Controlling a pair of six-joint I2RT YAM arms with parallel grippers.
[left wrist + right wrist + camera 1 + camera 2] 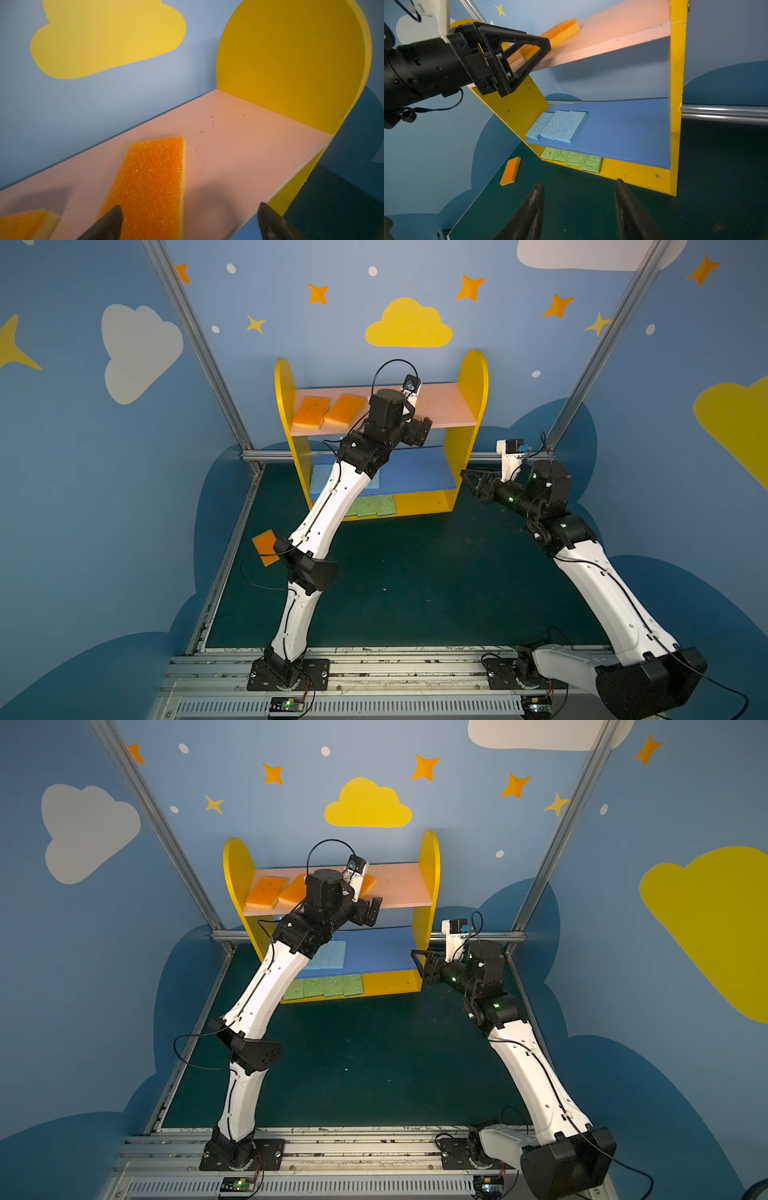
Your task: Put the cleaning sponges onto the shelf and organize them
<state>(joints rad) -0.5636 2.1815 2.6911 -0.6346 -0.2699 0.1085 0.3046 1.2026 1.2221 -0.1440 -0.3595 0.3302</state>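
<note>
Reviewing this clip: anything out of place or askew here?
Yes: one orange sponge lies on the dark floor, left of the shelf, while the other orange ones sit on its pink board. The blue sponges and green sponges look tidy.

Orange porous sponges (309,411) are laid on the wooden shelf's (473,377) pink board (449,406), light blue sponges (556,126) on the blue board (623,128), green sponges (571,159) on the yellow board (633,174) — one orange sponge (510,170) near the dark green worktop's (415,572) left edge.
</note>
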